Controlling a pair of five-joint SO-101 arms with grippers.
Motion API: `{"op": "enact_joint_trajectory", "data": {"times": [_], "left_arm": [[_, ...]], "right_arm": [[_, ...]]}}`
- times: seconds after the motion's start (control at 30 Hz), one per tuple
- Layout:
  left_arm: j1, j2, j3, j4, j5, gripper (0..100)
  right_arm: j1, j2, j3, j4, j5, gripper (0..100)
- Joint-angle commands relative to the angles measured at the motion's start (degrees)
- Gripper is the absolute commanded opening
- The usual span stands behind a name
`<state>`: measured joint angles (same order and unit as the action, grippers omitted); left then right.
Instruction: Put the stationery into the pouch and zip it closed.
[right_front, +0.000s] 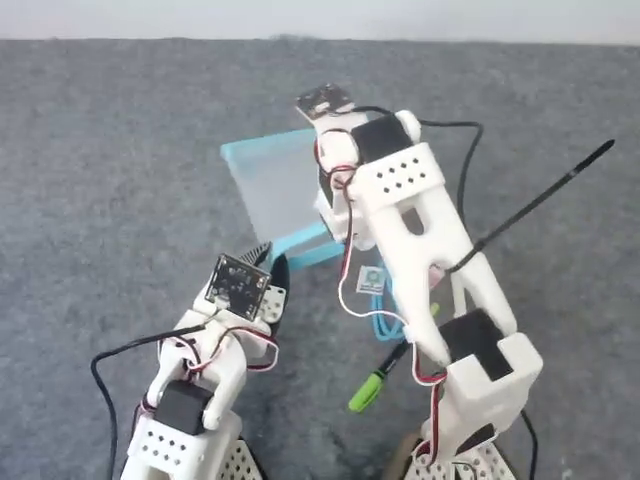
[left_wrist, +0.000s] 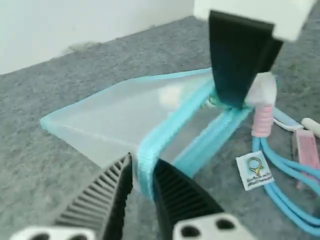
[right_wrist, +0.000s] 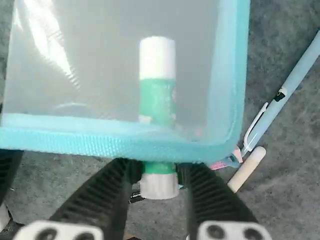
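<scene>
I had my left claw (left_wrist: 142, 172) pinched on the pouch (left_wrist: 120, 107) rim, propping its mouth open. My right claw (right_wrist: 157, 175) gripped a glue stick (right_wrist: 157, 85), half inside. Next, I judged: push deeper, release, then fetch the blue pen (right_wrist: 292, 81) beside the pouch on the carpet (right_front: 120, 150).

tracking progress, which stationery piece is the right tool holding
The green and white stick, its far end showing through the pouch; the blue pen and cream stick lie loose beside it.

Grey carpet (right_front: 100, 200) (white wall (right_front: 150, 15) behind)
</scene>
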<state>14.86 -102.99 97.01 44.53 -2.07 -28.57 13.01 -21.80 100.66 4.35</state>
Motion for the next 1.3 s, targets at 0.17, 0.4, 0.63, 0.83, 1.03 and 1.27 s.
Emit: {"op": "enact_joint_trajectory", "data": {"times": [0.17, 0.4, 0.63, 0.83, 1.03, 1.27], "left_arm": [[1.4, 0.2, -0.4, 0.0, -1.0, 1], [-5.3, 0.0, -0.4, -2.3, 0.0, 1], [-9.2, -0.1, -0.6, -3.4, 2.4, 1], [-9.2, -0.1, -0.8, -3.4, 2.4, 1], [-14.8, -0.2, -2.4, -3.3, 2.5, 1], [-19.3, -0.2, -3.2, -3.4, 4.4, 1]], "right_arm": [[0.5, -1.4, -4.5, 2.1, 1.1, 30.3], [0.2, -9.0, -4.0, 2.2, 4.8, 30.3], [0.2, -23.9, 2.4, 2.0, 8.6, 30.5], [1.6, -29.6, 13.6, 1.3, 9.1, 30.4], [13.3, -29.6, 33.9, -9.8, 9.1, 30.3], [21.6, -29.6, 49.7, -16.2, 11.9, 30.3]]}}
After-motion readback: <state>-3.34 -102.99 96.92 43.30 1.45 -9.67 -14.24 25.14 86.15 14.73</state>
